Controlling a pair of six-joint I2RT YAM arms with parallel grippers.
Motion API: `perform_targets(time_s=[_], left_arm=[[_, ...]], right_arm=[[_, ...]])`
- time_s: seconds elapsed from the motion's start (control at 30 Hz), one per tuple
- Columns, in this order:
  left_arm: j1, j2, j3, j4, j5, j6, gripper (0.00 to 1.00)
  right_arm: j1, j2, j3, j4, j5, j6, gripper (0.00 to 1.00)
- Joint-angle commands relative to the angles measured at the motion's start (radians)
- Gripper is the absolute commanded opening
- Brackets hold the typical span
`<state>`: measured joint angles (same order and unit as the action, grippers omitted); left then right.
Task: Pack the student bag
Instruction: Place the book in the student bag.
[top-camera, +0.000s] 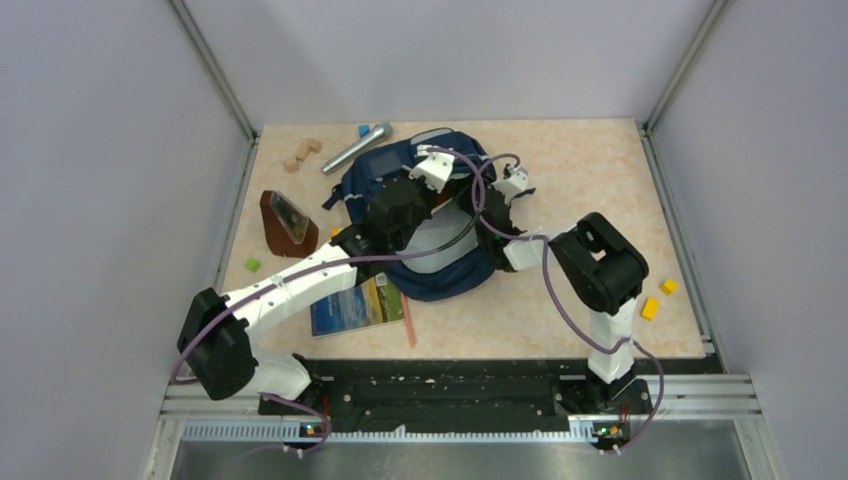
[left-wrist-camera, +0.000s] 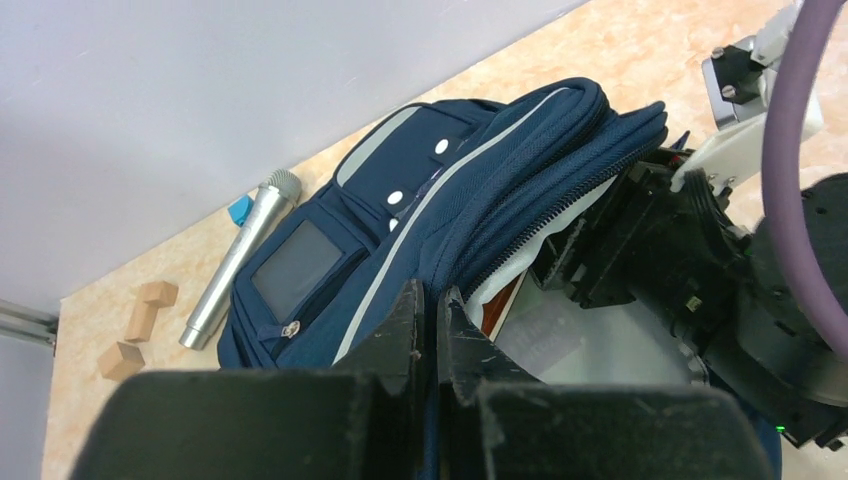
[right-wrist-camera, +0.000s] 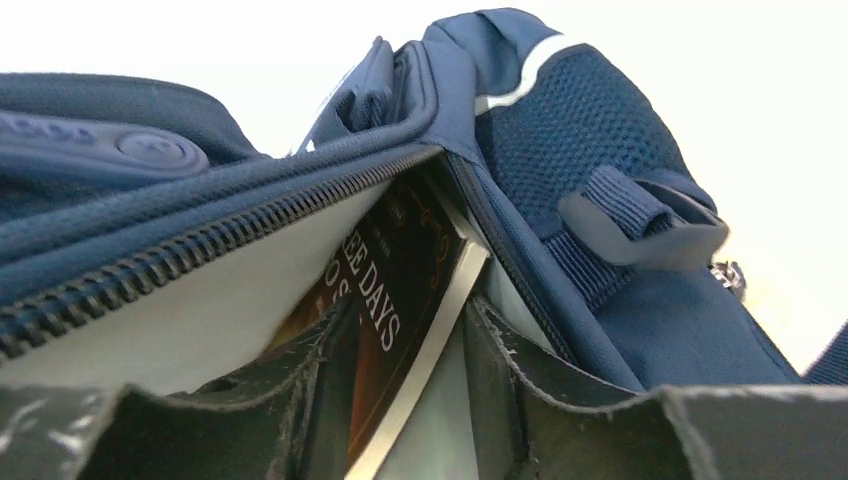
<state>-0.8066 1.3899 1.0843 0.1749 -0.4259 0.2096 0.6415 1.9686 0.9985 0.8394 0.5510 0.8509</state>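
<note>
Navy, grey-striped student bag (left-wrist-camera: 480, 170), zip open

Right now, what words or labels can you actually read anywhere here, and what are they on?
"EE DAYS": white letters on the dark book inside the student bag; the start is hidden.
The blue-green book: cover print too small to read.
</note>
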Motion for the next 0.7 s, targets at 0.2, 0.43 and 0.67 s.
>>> perform_targets(time_s=[0.2, 0.43, 0.67], left_arm=[[0.008, -0.132, -0.001, 0.026, -0.037, -0.044, 0.0], [0.018, -0.1, -0.003, -0.088, 0.013, -0.075, 0.0], [0.018, -0.101, -0.049, -0.149, 0.145, -0.148, 0.0]], right_arm=[[0.008, -0.226, -0.232, 0.152, -0.1, -0.212, 0.55], [0.036, -0.475, -0.431, 0.087, -0.094, -0.385, 0.57], [0.036, -0.751, -0.507, -0.234, -0.291, -0.48, 0.6]])
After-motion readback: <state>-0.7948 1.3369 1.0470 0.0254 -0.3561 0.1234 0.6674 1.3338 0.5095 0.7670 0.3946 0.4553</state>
